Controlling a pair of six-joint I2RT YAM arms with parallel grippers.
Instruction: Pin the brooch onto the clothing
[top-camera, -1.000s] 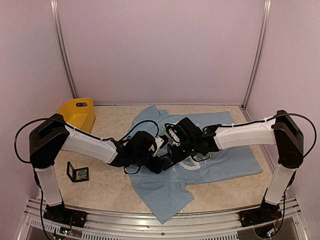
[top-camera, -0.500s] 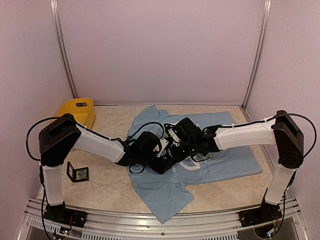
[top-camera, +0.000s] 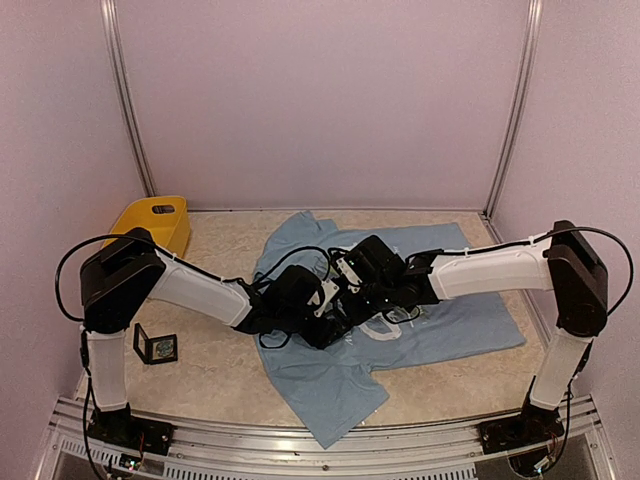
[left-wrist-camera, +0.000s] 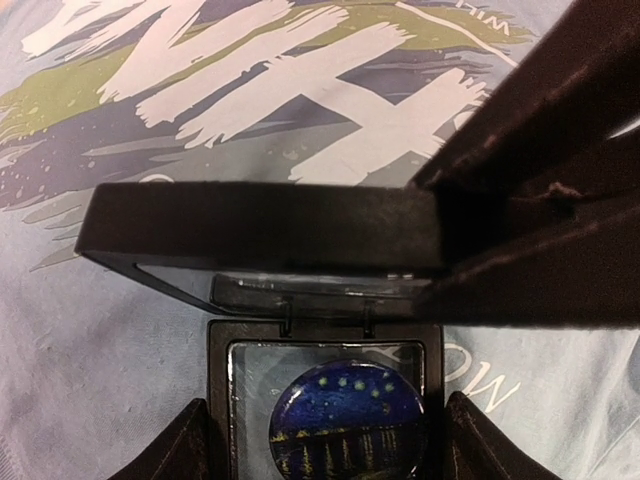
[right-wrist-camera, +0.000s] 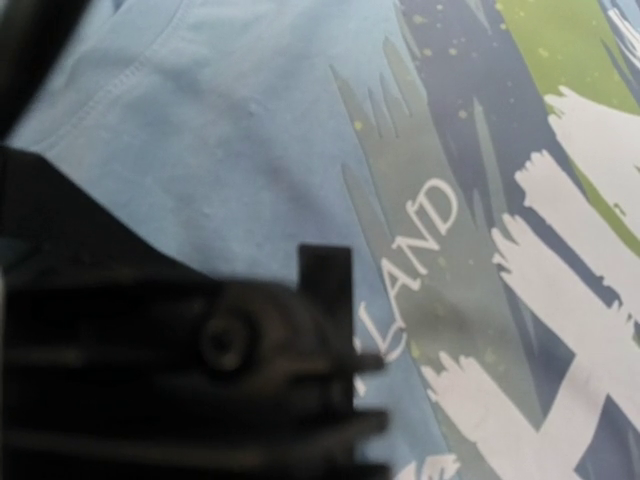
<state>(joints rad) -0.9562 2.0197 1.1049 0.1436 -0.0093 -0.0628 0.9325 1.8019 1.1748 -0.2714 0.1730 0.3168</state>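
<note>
Round dark-blue brooch (left-wrist-camera: 347, 420), painted with yellow stars over a night skyline, sits inside a small black hinged case (left-wrist-camera: 218, 390) whose lid (left-wrist-camera: 260, 225) stands raised. The case is over the printed chest of the light blue T-shirt (top-camera: 440, 330), which is spread on the beige speckled table (top-camera: 220, 375).

Far to the left of the shirt, a yellow plastic bin (top-camera: 150, 228) stands in the back corner. Also left of the shirt but nearer the front edge, a second little black box (top-camera: 158, 348) lies open, well apart from both grippers.

The left arm (top-camera: 190, 290) rises from its base and folds sharply at a high elbow left of the shirt. Its white forearm runs down and rightward onto the shirt's left half. The left gripper (left-wrist-camera: 327, 440) is clamped around the case, a finger (left-wrist-camera: 185, 450) against each side of its base.

From the other side the right arm (top-camera: 490, 270) mirrors it: the elbow is high beyond the shirt's right edge, and the white forearm stretches leftward across the shirt with the wrist tipped down. The right gripper (left-wrist-camera: 430, 238) has its two dark fingers at the lid's right end, one along the top and one below. Whether they truly pinch it I cannot tell, as its own wrist view shows only a dark blur over the shirt's print.
</note>
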